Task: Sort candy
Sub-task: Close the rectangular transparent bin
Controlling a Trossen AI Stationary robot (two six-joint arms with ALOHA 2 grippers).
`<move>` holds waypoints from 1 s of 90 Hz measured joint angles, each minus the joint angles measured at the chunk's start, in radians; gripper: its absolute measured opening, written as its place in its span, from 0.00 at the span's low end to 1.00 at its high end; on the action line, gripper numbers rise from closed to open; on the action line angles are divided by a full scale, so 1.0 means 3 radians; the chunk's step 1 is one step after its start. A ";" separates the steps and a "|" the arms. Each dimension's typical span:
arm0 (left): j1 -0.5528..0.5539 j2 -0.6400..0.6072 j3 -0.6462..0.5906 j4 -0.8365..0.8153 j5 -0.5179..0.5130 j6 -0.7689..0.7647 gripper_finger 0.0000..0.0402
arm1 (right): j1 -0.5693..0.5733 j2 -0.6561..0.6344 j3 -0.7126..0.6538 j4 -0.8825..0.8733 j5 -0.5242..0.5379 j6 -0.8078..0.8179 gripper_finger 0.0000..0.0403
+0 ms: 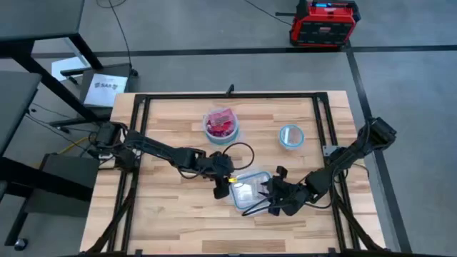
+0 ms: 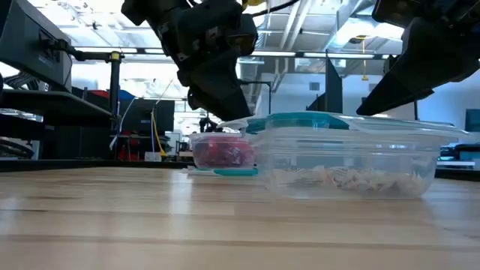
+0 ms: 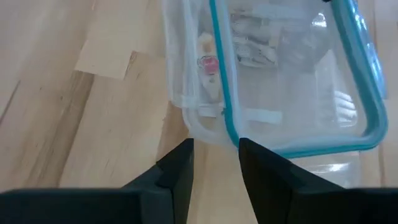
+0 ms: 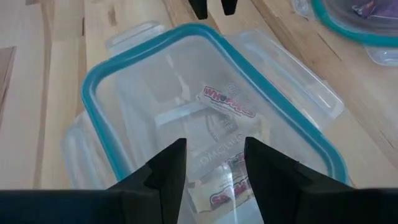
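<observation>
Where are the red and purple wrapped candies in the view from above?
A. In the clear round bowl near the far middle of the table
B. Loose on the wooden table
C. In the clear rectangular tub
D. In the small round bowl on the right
A: the red and purple wrapped candies fill the clear round bowl at the far middle of the table; the small round bowl looks empty.

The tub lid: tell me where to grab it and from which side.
Grip the lid by a flat tab sticking out past its teal seal, coming level from the side. It sits loosely and crooked on the tub, so its edges overhang. The left claw is open at one corner.
</observation>
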 joint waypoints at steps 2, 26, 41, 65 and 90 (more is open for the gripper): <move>-0.0003 0.0000 0.0000 0.0002 0.0012 0.0001 0.28 | 0.0000 0.0000 0.0000 0.0001 -0.0001 -0.0001 0.37; -0.0005 0.0000 0.0000 -0.0038 0.0018 0.0084 0.28 | 0.0031 -0.0177 0.0000 -0.0166 -0.0003 -0.0021 0.37; -0.0010 0.0000 0.0000 -0.0126 0.0071 0.0116 0.28 | 0.0168 -0.0562 0.0004 -0.0762 0.0003 0.0230 0.37; -0.0010 0.0000 0.0000 -0.0226 0.0090 0.0176 0.28 | 0.0560 -0.0634 0.0004 -0.1863 -0.0007 0.1126 0.37; -0.0020 0.0000 0.0000 -0.0386 0.0101 0.0174 0.28 | 0.0805 0.0045 0.0004 -0.1789 -0.0008 0.1743 0.37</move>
